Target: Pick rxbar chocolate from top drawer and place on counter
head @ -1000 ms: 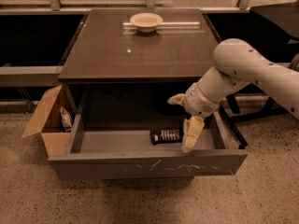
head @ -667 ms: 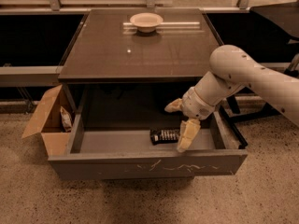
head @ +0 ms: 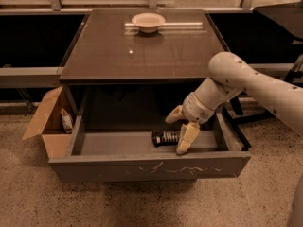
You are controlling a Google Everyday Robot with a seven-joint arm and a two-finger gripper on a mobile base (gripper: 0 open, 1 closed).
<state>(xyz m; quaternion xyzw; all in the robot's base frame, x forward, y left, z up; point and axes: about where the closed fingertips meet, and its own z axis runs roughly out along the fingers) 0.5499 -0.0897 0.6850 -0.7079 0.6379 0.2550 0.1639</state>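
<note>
The top drawer (head: 151, 168) is standing open, scratched front nearest; the rxbar chocolate (head: 164, 137) is lying flat on its floor right of middle, and the gripper (head: 182, 127) is hovering at the bar's right end, fingers spread apart, holding nothing. The reach-to-grasp step seems to be running; the next move is calling for the fingers to straddle the wrapper and close, then a lift onto the counter (head: 142, 56), short of the bowl (head: 148, 20).

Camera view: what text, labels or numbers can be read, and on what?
Rxbar in the drawer: pale lettering, too blurred to read.
Snack bag in the box: dark markings, unreadable.
Gripper, fingers open over the bar's right end: no text.
</note>
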